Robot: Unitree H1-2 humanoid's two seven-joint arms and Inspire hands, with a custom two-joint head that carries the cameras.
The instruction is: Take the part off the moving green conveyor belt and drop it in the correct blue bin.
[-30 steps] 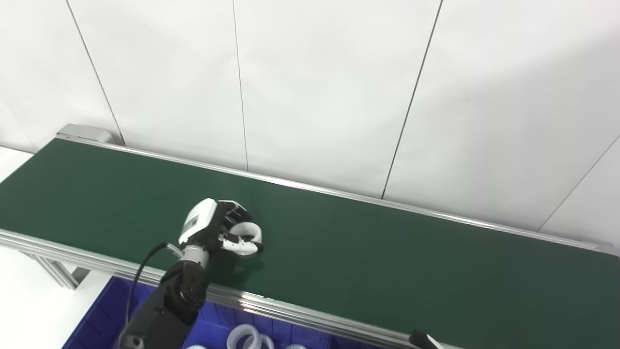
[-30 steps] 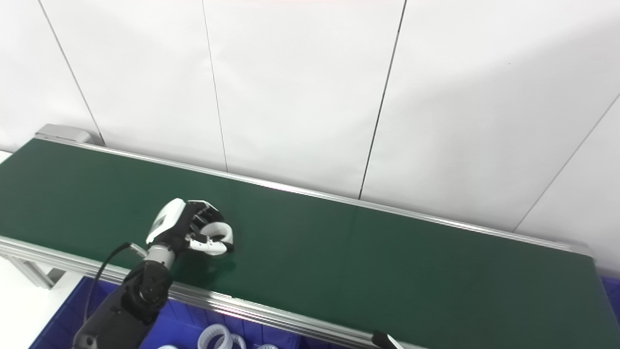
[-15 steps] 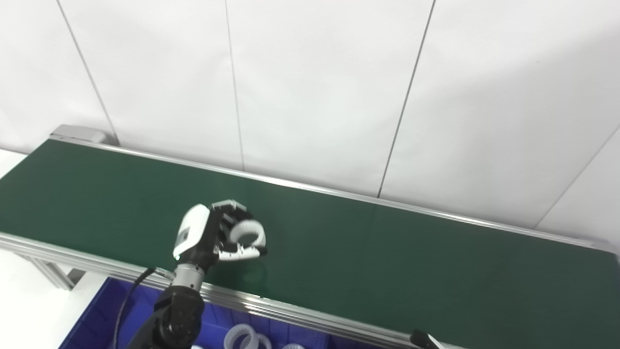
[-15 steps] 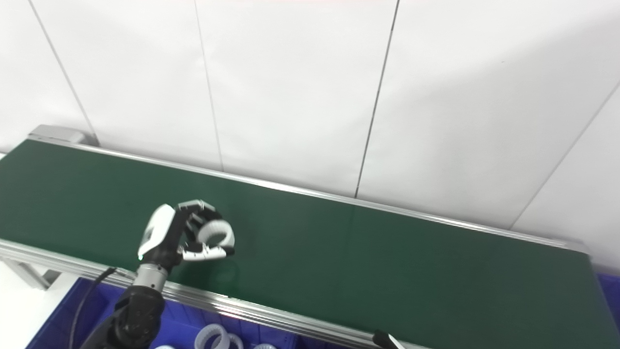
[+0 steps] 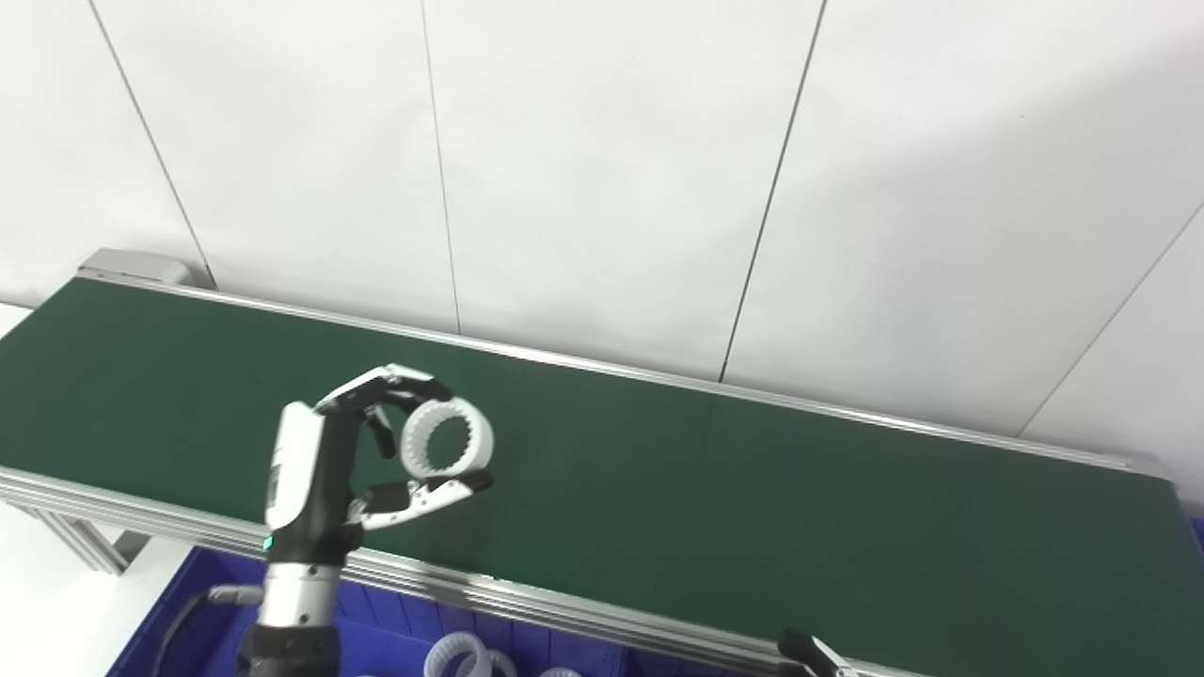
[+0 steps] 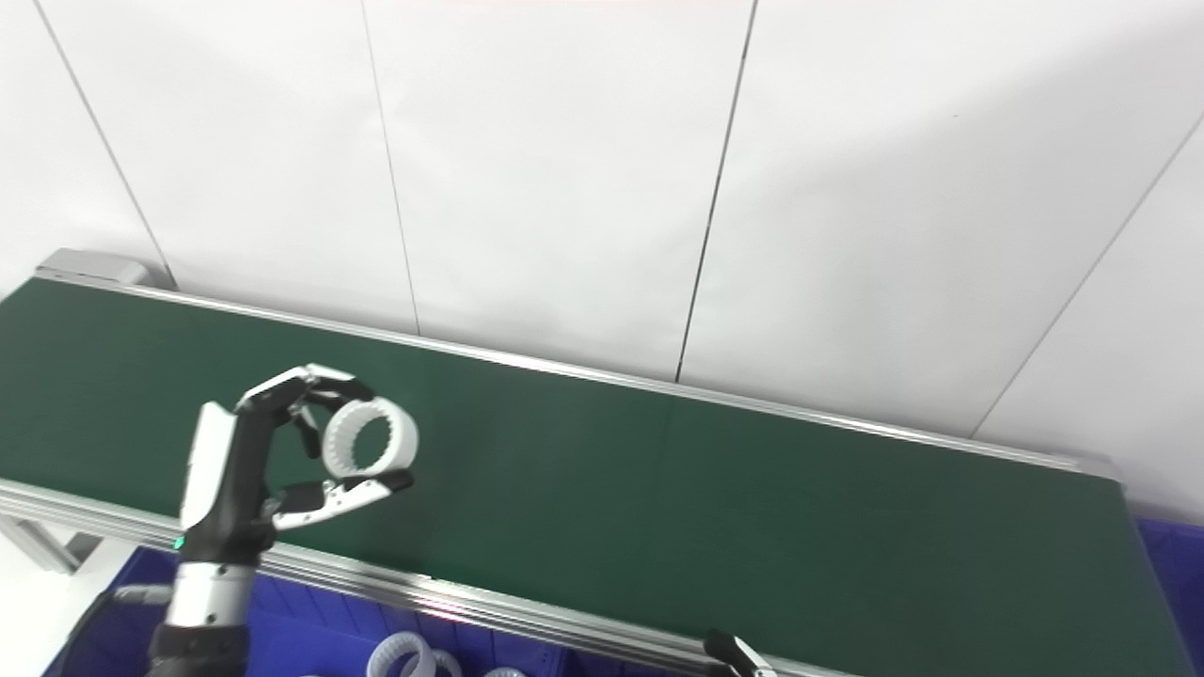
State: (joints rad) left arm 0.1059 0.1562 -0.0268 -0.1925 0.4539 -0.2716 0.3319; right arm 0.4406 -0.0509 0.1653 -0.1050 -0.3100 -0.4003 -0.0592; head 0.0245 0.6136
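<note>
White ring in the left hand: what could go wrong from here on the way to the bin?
1. The left hand pinches the white ring only at its rim with the fingertips and thumb, so it might twist or slip out.
2. It hangs over the green belt, not the blue bin; a slip would likely drop it back on the belt.

White toothed ring (image 5: 448, 448), green belt (image 5: 752, 489), blue bin (image 5: 395, 639)
</note>
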